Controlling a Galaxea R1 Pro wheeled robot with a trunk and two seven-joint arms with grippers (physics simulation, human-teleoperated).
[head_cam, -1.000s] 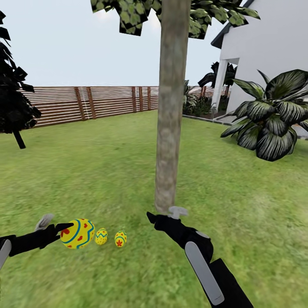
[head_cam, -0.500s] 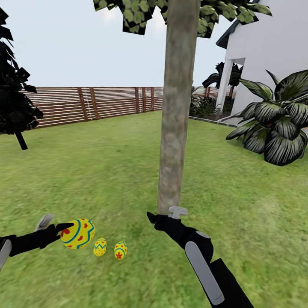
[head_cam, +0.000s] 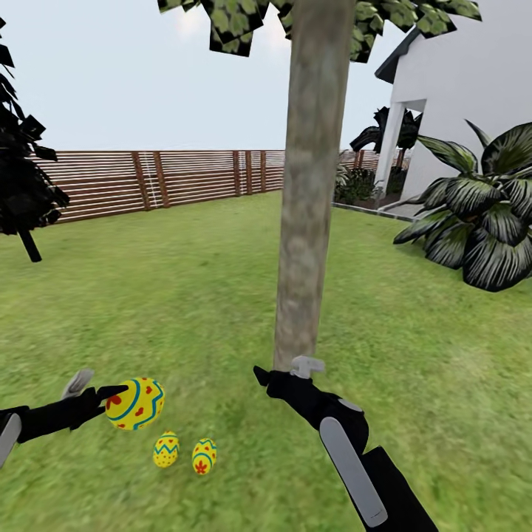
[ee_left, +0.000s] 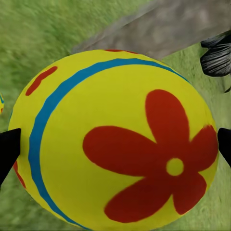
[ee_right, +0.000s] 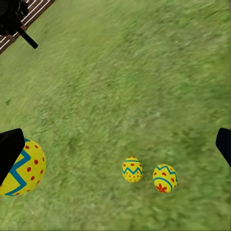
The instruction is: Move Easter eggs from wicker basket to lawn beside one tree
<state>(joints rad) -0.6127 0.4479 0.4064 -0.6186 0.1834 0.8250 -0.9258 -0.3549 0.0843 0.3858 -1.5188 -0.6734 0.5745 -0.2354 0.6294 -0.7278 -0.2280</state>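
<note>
In the lower left of the head view, the black left gripper (head_cam: pixel 111 393) grasps a yellow Easter egg painted with red flowers and blue bands (head_cam: pixel 134 403), holding it above the mottled green lawn (head_cam: pixel 185 295). The left wrist view has this held egg (ee_left: pixel 113 142) between the two dark fingertips (ee_left: pixel 8 149), with a big red flower facing the camera (a slice of grey trunk and grass lies behind it).

Two more small yellow eggs with blue zigzags and red marks lie side by side on the grass just below the held one: one to the left (head_cam: pixel 165 449) and one to the right (head_cam: pixel 204 456), close together though whether they touch cannot be told. The right wrist view has the same pair low in its frame (ee_right: pixel 132 169) (ee_right: pixel 164 178), with the held egg at its lower left edge (ee_right: pixel 21 168).

The straight grey-brown tree trunk (head_cam: pixel 307 192) rises through the middle of the head view, its foot on the lawn near the eggs. The black right gripper (head_cam: pixel 284 369) hovers at the foot of the trunk, fingers spread and holding nothing.

A brown slatted wooden fence (head_cam: pixel 162 181) runs across the mid-left, a white house (head_cam: pixel 473 96) stands at the upper right, and a broad-leaved dark shrub (head_cam: pixel 480 214) sits at the right edge.
</note>
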